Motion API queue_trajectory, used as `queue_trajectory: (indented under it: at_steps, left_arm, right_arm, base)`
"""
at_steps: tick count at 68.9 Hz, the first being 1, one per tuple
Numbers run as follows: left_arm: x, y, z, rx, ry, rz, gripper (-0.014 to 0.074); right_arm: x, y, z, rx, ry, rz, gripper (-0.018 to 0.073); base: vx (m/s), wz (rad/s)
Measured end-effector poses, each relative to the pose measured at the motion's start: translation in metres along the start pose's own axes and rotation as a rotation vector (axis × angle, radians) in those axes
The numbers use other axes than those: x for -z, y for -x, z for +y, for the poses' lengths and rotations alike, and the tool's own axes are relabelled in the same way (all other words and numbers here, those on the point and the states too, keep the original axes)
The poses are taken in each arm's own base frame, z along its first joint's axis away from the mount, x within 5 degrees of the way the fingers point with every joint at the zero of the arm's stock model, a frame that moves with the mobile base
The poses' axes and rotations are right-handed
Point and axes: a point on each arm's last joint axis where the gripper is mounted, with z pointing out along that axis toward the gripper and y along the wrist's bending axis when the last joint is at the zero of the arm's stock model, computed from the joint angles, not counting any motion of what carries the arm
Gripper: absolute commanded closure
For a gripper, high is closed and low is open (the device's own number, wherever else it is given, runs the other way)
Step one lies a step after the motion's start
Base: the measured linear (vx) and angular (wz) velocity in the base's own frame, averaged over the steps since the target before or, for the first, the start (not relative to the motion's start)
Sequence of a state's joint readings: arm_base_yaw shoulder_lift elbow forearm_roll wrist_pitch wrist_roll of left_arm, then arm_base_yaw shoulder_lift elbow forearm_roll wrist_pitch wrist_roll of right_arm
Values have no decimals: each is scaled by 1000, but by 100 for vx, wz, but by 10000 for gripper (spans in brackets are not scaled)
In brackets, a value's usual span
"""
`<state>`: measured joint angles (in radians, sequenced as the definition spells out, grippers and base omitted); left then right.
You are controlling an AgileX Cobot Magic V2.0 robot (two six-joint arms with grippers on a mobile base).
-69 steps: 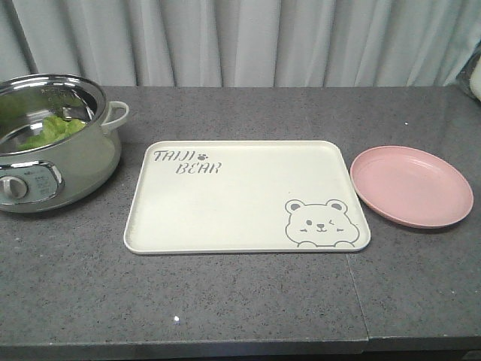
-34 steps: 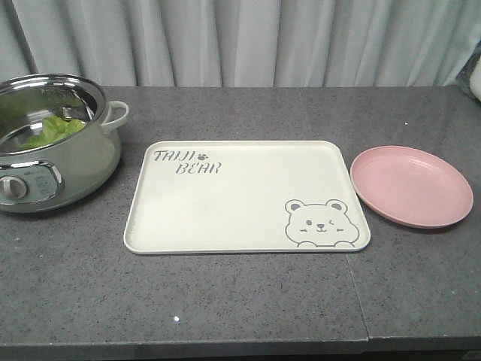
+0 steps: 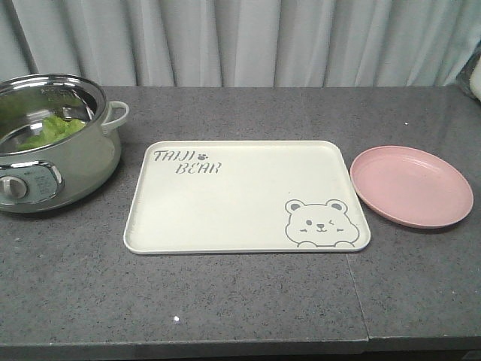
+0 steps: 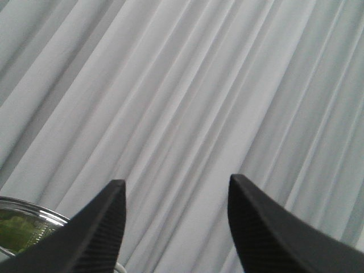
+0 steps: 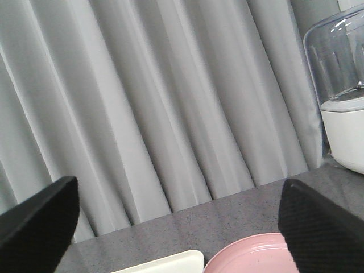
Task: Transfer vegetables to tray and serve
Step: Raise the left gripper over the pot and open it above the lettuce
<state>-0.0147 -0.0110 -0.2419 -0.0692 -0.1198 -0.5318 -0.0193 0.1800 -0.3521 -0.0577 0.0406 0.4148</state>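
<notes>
The green vegetables (image 3: pixel 52 129) lie inside a steel-lined electric pot (image 3: pixel 68 162) at the far left of the counter. The cream tray (image 3: pixel 225 218) with "TAIJI BEAR" lettering and a bear face lies flat in the middle with nothing on it. Neither arm shows in the front view. My left gripper (image 4: pixel 176 187) is open, raised and facing the curtain, with the pot's rim and vegetables (image 4: pixel 14 227) at its lower left. My right gripper (image 5: pixel 179 196) is wide open above the tray's corner (image 5: pixel 170 264) and a pink plate (image 5: pixel 256 256).
The round pink plate (image 3: pixel 412 186) sits right of the tray. A white appliance with a clear top (image 5: pixel 341 91) stands at the far right by the curtain. A seam in the grey counter (image 3: pixel 359 301) runs near the front right.
</notes>
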Motion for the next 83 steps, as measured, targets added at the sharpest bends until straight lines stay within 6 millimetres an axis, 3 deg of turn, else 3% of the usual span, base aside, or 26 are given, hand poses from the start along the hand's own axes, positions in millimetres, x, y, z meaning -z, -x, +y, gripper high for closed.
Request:
queue_trajectory:
  at_steps: [21,27,35,46,56,72,83]
  left_arm:
    - [0,15,-10,-1,-30,-42,146]
    - [-3,36,-25,-99,-8,3,146]
    - [-22,66,-44,-261,64,107,146]
    - [-74,95,-62,-467,152,310,146]
    - [-136,100,-65,-584,196,476,146]
    - [-245,79,-50,-628,264,686,145]
    - [-312,47,-27,-624,331,863,145]
  right_arm:
    - [-1,0,0,-16,-10,24,19]
    - [-5,15,6,13,-5,33,48]
    - [-19,45,18,135,-10,92,52]
    - [-53,65,27,301,-33,277,50]
    - [-84,72,31,349,-40,372,51]
    - [-107,62,29,386,-40,434,51]
    - [-107,61,28,388,-42,448,51]
  base:
    - [0,0]
    - [0,0]
    - [0,0]
    - [0,0]
    - [0,0]
    - [0,0]
    - [0,0]
